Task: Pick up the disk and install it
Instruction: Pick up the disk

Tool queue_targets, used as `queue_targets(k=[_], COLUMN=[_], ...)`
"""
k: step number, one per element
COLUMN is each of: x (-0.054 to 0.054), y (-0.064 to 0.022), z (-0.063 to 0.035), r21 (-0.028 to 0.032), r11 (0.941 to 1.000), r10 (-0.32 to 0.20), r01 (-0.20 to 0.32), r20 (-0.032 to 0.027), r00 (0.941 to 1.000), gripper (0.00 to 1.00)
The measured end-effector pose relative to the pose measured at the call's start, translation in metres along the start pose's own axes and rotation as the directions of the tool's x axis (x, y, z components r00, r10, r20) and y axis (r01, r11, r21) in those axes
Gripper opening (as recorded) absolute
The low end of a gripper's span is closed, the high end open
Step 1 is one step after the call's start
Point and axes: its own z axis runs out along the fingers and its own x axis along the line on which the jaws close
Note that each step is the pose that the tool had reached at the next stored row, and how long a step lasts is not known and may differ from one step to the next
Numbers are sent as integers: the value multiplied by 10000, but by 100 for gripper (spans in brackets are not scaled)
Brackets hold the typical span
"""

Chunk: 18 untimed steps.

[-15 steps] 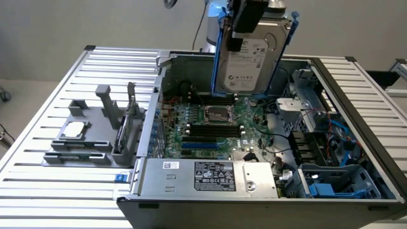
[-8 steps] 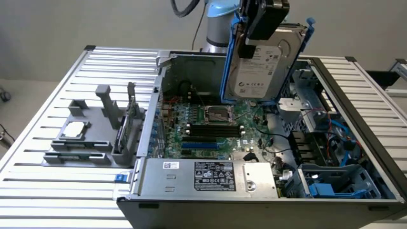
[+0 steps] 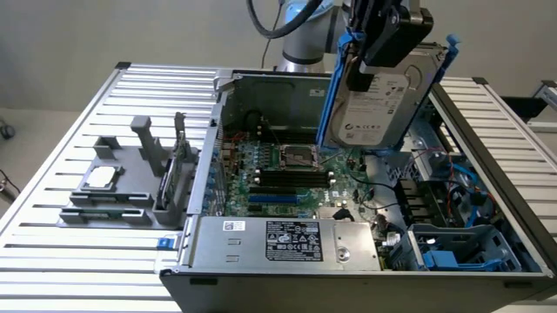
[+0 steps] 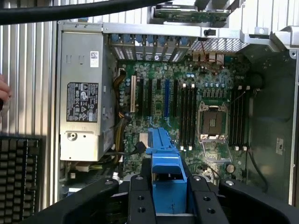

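The disk (image 3: 376,107), a silver-grey hard drive with a white label in a bright blue carrier, hangs tilted high above the open computer case (image 3: 348,195). My gripper (image 3: 380,49) is shut on it, clamping its upper part. In the wrist view the blue carrier (image 4: 166,179) sits between the two black fingers (image 4: 140,200), seen edge-on, with the motherboard (image 4: 187,112) far below. The drive bay with blue plastic parts (image 3: 461,251) lies at the case's front on the exterior view's right.
A grey fixture (image 3: 122,182) on the exterior view's left carries a small silver chip (image 3: 103,175) and an upright circuit card (image 3: 179,163). The power supply (image 3: 291,240) lies along the case's near edge in the exterior view. A keyboard (image 4: 18,177) and a person's fingertip (image 4: 3,91) appear in the wrist view.
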Motion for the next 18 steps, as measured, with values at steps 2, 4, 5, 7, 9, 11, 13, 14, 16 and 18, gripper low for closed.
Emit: queue_targets(k=[2,4,5,7,9,11,13,14,16,18], x=[53,104,130,182,231,281,336,372,465,552], y=[-54,-108,-137,-196,-254,-311,-356,-363,-364,-366], z=[-5,-11,-14,-19,-25,-30,-35,-37,-39,-41], r21=[-11,-23,-30,-46,-64,-84,-105,-116,-131,-145], r11=[10000,10000,10000,10000,10000,10000,9999,9999,9999,9999], r10=[1,2,2,2,3,3,4,4,5,5], r01=[-1,-2,-2,-2,-3,-3,-4,-4,-5,-5], r20=[0,1,1,2,1,3,3,3,4,4], r00=[10000,10000,10000,10000,10000,10000,10000,10000,10000,10000], gripper=[33,33,33,33,33,33,33,33,33,33])
